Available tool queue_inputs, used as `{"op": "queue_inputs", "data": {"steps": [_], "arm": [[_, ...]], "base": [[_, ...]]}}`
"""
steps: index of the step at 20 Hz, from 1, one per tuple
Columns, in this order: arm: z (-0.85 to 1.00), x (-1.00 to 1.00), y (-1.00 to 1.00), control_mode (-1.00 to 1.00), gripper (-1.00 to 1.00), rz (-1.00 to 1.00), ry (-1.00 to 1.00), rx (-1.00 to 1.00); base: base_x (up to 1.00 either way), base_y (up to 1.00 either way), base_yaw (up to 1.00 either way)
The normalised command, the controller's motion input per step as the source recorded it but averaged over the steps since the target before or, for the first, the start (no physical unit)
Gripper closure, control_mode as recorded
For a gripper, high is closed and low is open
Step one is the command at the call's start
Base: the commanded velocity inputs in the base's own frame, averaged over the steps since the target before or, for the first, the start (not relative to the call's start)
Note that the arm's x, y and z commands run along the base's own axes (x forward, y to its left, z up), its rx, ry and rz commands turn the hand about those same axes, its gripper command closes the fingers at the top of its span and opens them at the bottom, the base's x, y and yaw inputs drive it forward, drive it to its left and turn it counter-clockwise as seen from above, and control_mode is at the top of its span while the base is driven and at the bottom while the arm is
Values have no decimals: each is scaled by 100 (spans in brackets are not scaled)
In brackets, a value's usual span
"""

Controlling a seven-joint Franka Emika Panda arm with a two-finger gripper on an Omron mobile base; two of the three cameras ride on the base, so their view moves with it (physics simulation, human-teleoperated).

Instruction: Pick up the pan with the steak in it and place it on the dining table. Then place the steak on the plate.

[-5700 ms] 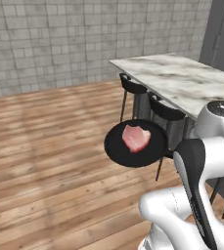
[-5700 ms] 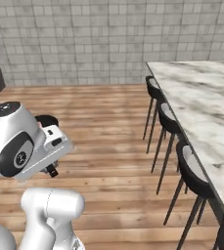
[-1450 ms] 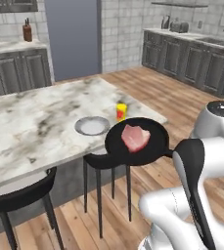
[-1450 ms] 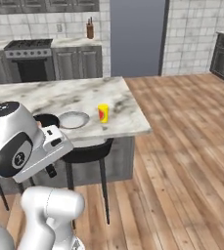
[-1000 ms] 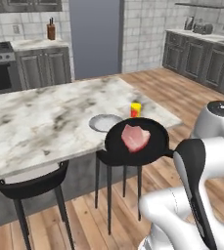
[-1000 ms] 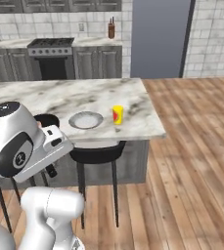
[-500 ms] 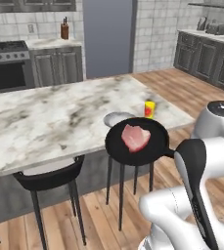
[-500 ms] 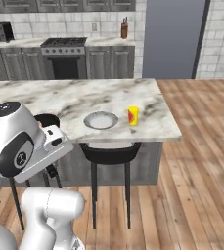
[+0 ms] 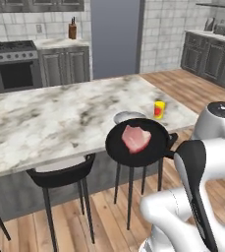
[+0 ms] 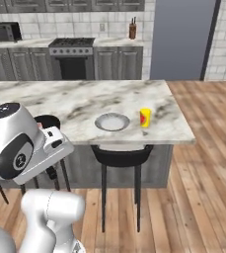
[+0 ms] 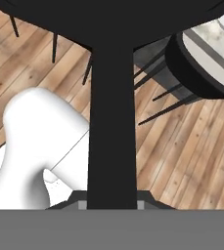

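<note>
plate [image 9: 126, 116] half hidden behind pan [image 9: 138, 142]

arm [image 9: 202, 162]: glossy white rounded shells | dark joint bands | round grey cap

Base views flank arm, facing dining table [image 9: 60, 118] (shared, mid-distance); hand view close along pan [image 11: 111, 122] handle.

Matte black pan [image 9: 136, 145] carries a pink-red steak [image 9: 136, 138]; dining table [image 9: 50, 123] is white, grey-veined marble.
</note>
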Motion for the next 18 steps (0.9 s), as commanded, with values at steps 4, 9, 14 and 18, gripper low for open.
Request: {"op": "queue_inputs", "data": {"steps": [4, 9, 14, 18], "arm": [[0, 0, 0, 100, 100, 0, 0, 0], [0, 0, 0, 100, 100, 0, 0, 0], [0, 0, 0, 100, 100, 0, 0, 0], [0, 0, 0, 100, 100, 0, 0, 0]], "base": [[0, 2, 26], [0, 13, 32], [0, 13, 28], [0, 1, 8]]}}
